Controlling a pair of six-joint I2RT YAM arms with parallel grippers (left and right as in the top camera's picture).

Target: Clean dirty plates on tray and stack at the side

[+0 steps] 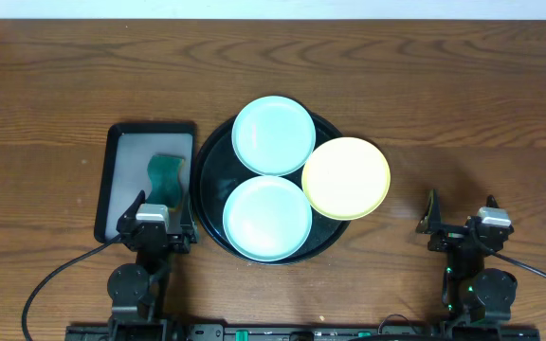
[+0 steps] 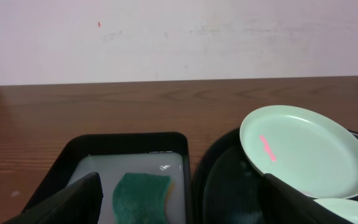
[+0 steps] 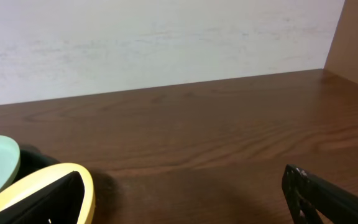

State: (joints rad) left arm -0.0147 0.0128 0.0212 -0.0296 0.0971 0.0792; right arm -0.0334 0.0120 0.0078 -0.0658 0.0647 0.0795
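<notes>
The round black tray (image 1: 209, 169) sits mid-table with three plates on it. A mint plate (image 1: 273, 135) lies at the back, a second mint plate (image 1: 266, 218) at the front, and a yellow plate (image 1: 346, 177) overhangs the right rim. In the left wrist view the back mint plate (image 2: 306, 149) carries a pink-red streak. My left gripper (image 1: 156, 212) stands open near the front edge, left of the tray, with nothing between its fingers. Right of the tray, my right gripper (image 1: 461, 216) is open and empty too, with the yellow plate's rim (image 3: 73, 177) by its left finger.
A rectangular black tray (image 1: 119, 156) holding a green sponge (image 1: 166, 178) stands left of the round tray, just beyond my left gripper. The sponge (image 2: 142, 196) lies between the left fingers' line of sight. A white wall backs the wooden table (image 1: 482, 104).
</notes>
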